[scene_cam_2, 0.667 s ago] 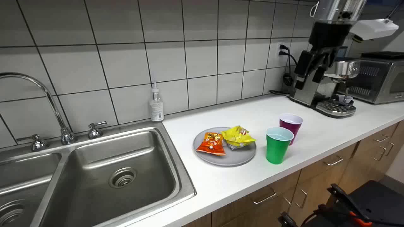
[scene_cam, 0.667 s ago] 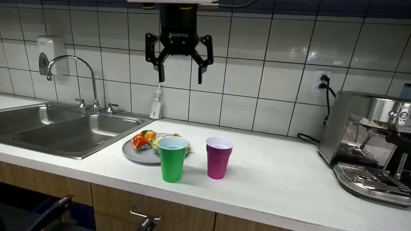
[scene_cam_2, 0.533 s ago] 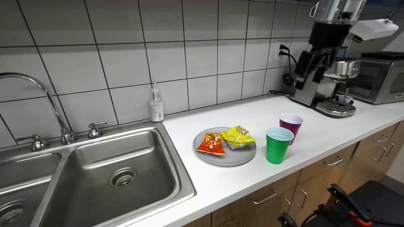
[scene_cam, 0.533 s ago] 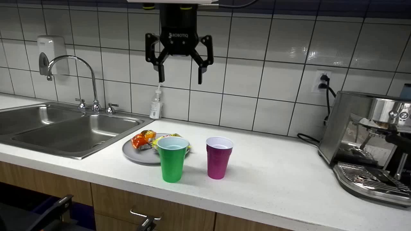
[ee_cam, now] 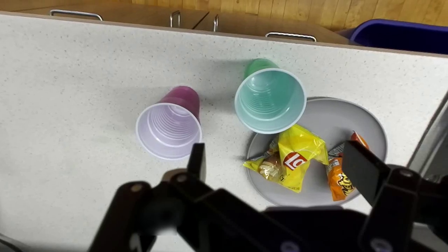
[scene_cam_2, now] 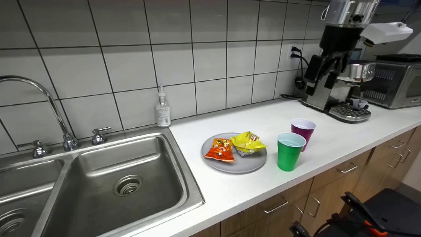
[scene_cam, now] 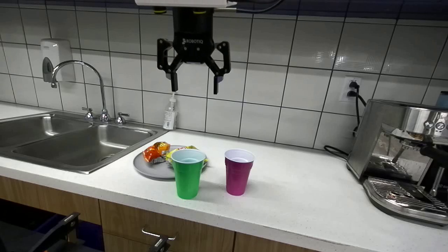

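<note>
Our black two-fingered gripper [scene_cam: 195,91] has dipped slightly at an exterior view's upper centre, jaws spread wide and empty, leaving us lower yet well above the tapered green plastic cup [scene_cam: 188,177] and tapered magenta plastic cup [scene_cam: 238,177], lower centre.

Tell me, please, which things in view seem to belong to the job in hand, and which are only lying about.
Likely belonging, being nearest the open, empty tool:
green cup, purple cup, gray plate, yellow snack bag, orange snack bag

Probably only surroundings:
pump bottle, coffee machine, wall dispenser
</note>
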`<state>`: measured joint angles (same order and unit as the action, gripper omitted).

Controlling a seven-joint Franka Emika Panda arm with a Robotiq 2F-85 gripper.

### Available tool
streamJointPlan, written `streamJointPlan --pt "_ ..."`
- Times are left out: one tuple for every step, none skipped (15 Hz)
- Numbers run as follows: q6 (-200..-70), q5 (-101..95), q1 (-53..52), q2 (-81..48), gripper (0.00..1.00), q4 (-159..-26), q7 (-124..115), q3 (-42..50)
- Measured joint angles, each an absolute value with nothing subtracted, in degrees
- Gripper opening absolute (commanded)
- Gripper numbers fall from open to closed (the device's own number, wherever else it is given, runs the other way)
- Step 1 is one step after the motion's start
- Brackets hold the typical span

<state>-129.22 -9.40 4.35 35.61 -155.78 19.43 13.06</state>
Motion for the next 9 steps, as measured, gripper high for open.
streamJointPlan --pt "-129.22 -8.97 4.34 35.31 1.0 -155.78 18.54 12.61" --pt "-129.22 -8.63 4.29 34.96 1.0 -155.78 17.51 12.05" --pt "-129.23 -8.21 4.25 34.6 1.0 -155.78 16.38 11.37" --pt "-129.28 -7.77 4.1 34.21 1.0 -155.78 15.38 10.68" --pt "-129.44 -7.34 3.85 33.8 1.0 -155.78 14.3 10.02" --pt "-129.73 -6.81 3.58 33.35 1.0 -155.78 13.36 9.34" --pt "-130.17 -6.36 3.28 32.84 1.0 -155.78 12.39 8.69" --pt "-130.57 -5.93 2.95 32.32 1.0 -155.78 11.45 8.07" --pt "-131.07 -5.56 2.62 31.76 1.0 -155.78 10.53 7.44"
